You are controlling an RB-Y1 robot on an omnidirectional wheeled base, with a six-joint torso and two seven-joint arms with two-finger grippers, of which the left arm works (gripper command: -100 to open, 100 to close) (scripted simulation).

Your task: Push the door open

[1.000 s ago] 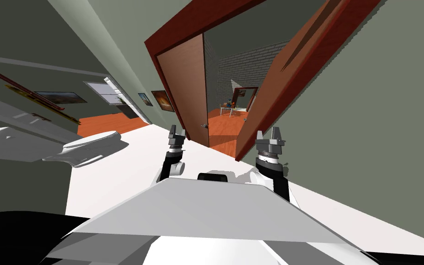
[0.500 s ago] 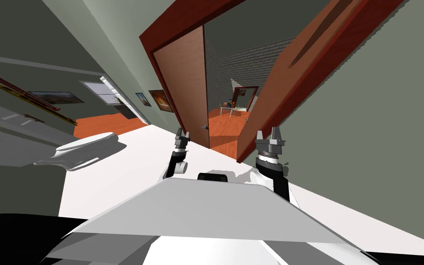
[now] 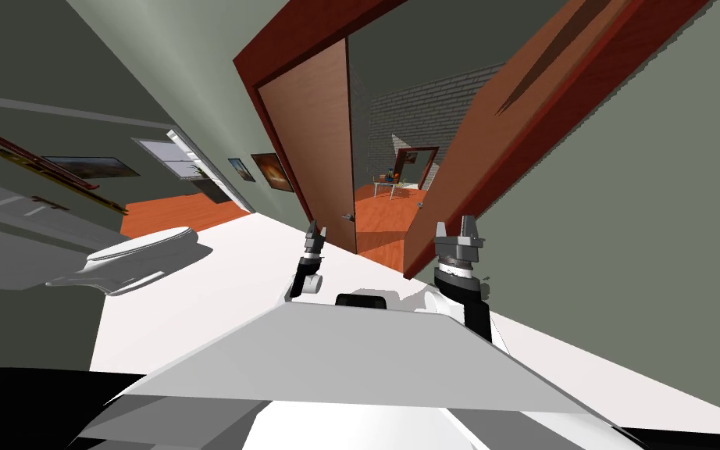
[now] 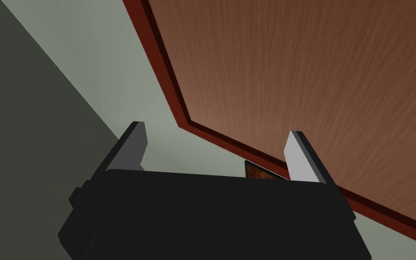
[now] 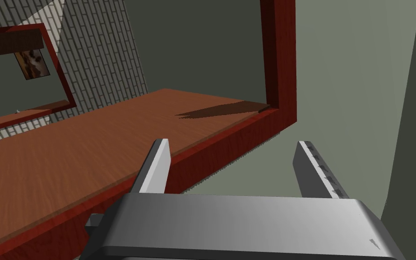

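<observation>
Since a second ago the left gripper (image 3: 315,233) has reached further forward toward the door (image 3: 311,133), and my own view has crept closer to the doorway, so the toilet (image 3: 140,250) and the wall pictures (image 3: 272,170) have slid outward. The right gripper (image 3: 458,230) keeps its place. The door is a brown wood-grain panel in a dark red door frame (image 3: 288,48), standing partly open and swung away from me. Its lower part lies right ahead of the left fingertips, though whether they touch it cannot be told. The small handle (image 3: 345,215) sits on the door's free edge, just beyond those fingertips and a little to the side of the right gripper. In the left wrist view the left fingers (image 4: 132,144) stand wide apart with nothing between them. One points at the grey-green wall and the other at the door panel, with the frame's red edge running between the two. The right fingers (image 5: 157,167) are also spread and hold nothing. Ahead of them are the frame's red corner and a second brown door panel, also open. Beyond both pairs of fingers, through the gap beside the door's free edge, show an orange floor (image 3: 382,226), a grey brick wall (image 3: 429,94) and a small table (image 3: 387,186), well apart from either gripper. A white floor (image 3: 218,289) lies beneath the arms.
</observation>
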